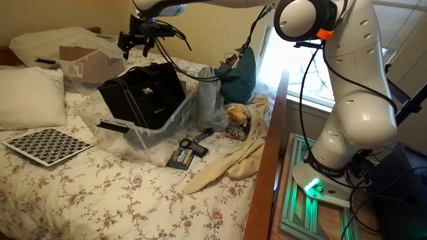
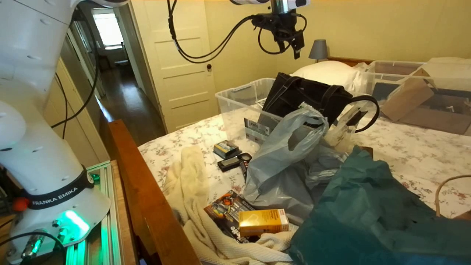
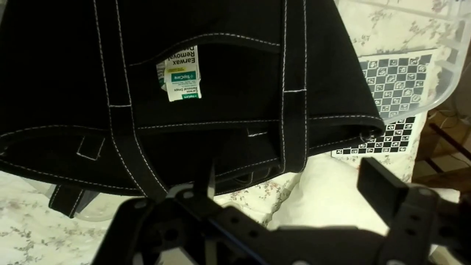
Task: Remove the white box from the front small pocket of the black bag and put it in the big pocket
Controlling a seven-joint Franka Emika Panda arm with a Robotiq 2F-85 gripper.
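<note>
The black bag (image 1: pixel 133 100) stands tilted in a clear plastic bin (image 1: pixel 160 133), and it also shows in an exterior view (image 2: pixel 305 92). In the wrist view, the white box (image 3: pixel 183 79) sticks out of the front small pocket (image 3: pixel 220 40), its lower part hidden inside. The white box shows small in an exterior view (image 1: pixel 147 90). The big pocket (image 3: pixel 206 147) gapes between the bag's two top edges, with handle straps across it. My gripper (image 1: pixel 135 53) is open and empty, above the bag; its fingers stand wide apart in the wrist view (image 3: pixel 289 176).
A grey plastic bag (image 2: pixel 287 158) and a green bag (image 2: pixel 360 206) stand beside the bin. Small boxes, a yellow box (image 2: pixel 263 221) and a cream blanket (image 1: pixel 240 156) lie nearby. A checkered board (image 1: pixel 48 146), a pillow (image 1: pixel 30 96) and another clear bin (image 1: pixel 100 66) are on the bed.
</note>
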